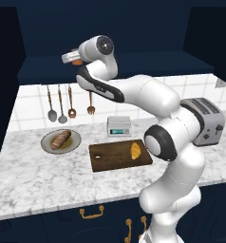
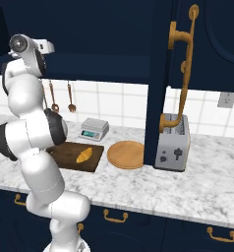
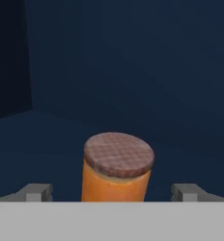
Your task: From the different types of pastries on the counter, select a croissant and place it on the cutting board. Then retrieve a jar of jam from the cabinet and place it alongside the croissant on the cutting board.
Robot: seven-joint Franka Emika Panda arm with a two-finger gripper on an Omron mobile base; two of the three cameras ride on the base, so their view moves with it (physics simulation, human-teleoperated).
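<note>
On the dark shelf of the navy cabinet (image 3: 132, 70) stands the jar of jam (image 3: 116, 169), orange with a brown chequered lid. My gripper (image 3: 113, 192) is open, one fingertip (image 3: 36, 192) on each side of the jar with gaps between. The left base view shows the gripper (image 1: 71, 58) raised to the cabinet recess, with a bit of the jar (image 1: 77, 61) beside it. The golden croissant (image 1: 135, 150) lies on the right end of the dark cutting board (image 1: 110, 159) on the marbled counter (image 1: 39, 175). A brown loaf-like pastry (image 1: 61, 139) rests on a plate (image 1: 72, 145).
A small scale (image 1: 118, 126) sits behind the board and a toaster (image 1: 205, 121) at the right. Utensils (image 1: 61, 104) hang on the tiled wall. An open cabinet door (image 2: 160, 74) with a gold handle hangs over a round wooden board (image 2: 126, 154).
</note>
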